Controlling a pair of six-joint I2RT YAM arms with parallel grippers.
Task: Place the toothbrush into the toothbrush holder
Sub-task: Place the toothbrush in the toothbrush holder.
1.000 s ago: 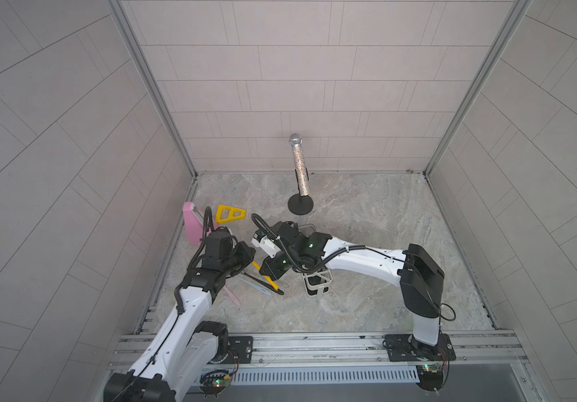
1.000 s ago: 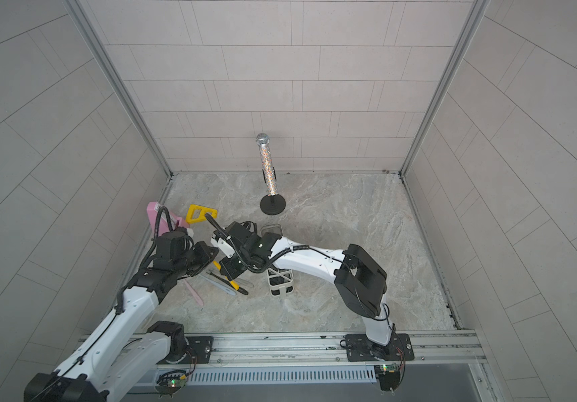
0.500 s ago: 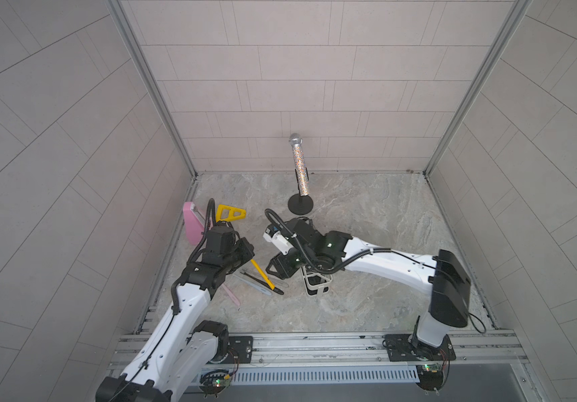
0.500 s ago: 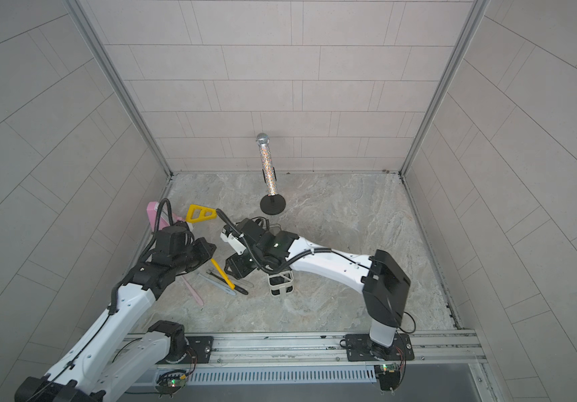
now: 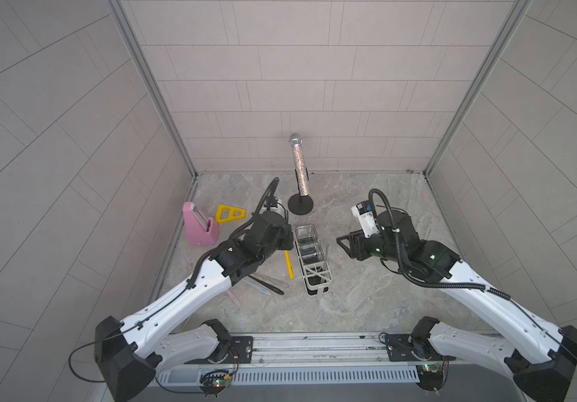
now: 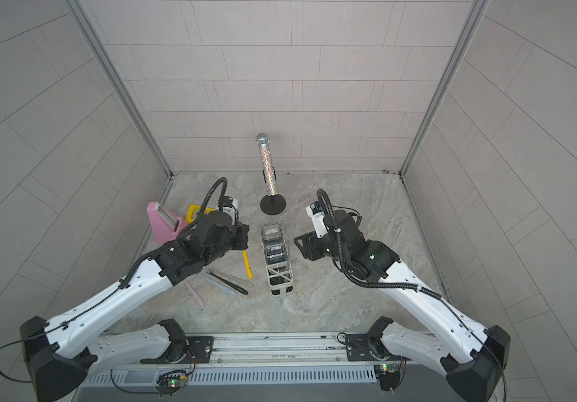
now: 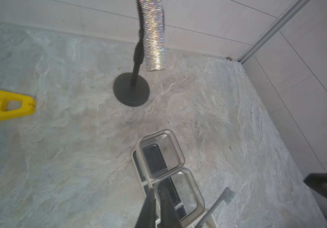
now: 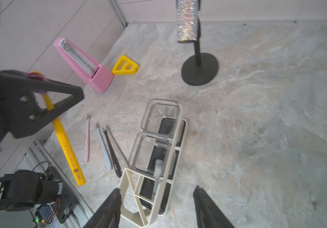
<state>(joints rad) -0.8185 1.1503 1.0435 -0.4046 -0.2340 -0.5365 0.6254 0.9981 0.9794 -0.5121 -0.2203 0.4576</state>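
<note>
Upright on the marbled grey floor (image 5: 367,306), about mid-way across: cream-white oblong plastic toothbrush holder (image 5: 317,286) (image 6: 281,288). Runs lengthwise from near to far in both top views. Carries two clear square plastic boxes in a row at the far end. Shows an open cream frame at the near end, with slanted slats, inner dividers and a dark base. Holds a slim grey toothbrush (image 8: 157,173) (image 7: 216,207) in the cream section just beside the clear boxes; exact compartment unclear. Stands handle-down, bristle head up, tilted outward over one long rim.
</note>
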